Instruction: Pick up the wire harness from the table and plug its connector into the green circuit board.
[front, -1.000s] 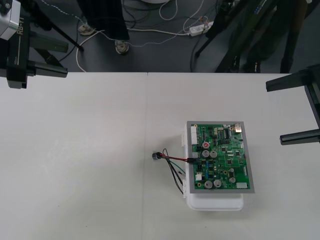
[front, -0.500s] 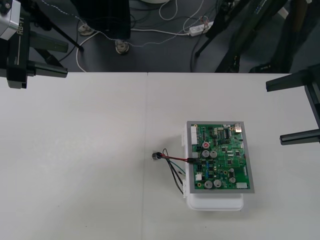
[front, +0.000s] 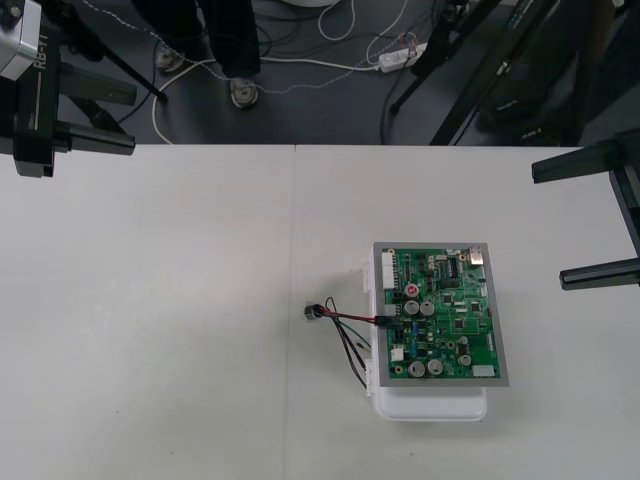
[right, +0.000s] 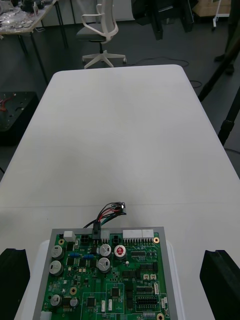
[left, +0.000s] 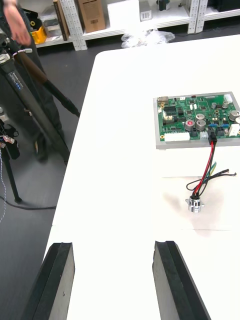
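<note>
Front view: the green circuit board (front: 445, 315) sat on its white base (front: 430, 405) on the table (front: 180, 300). The wire harness (front: 345, 330) lay just left of the board. Its black plug (front: 384, 322) looked pushed into the board's left edge. The round socket (front: 311, 313) rested on the table, a little way out from that edge. The left gripper (front: 130, 117) waited well off to the board's left, claws apart and holding nothing. The right gripper (front: 550, 222) waited off to the board's right, claws wide apart and empty too.

Right wrist view: the two black fingers (right: 12, 280) stood wide apart, one at each side of the board. The plug sat in the board's far edge, and the wires (right: 107, 212) curled out to the socket just past it.

Left wrist view: the fingers (left: 55, 280) stood apart, well short of the board. The socket lay between them and the board, and the wires ran from it up to the plug.

I think the plugging step was already done. The next move called for very little: keep both claws away from the wires. I could not tell if the plug was pushed all the way in.
</note>
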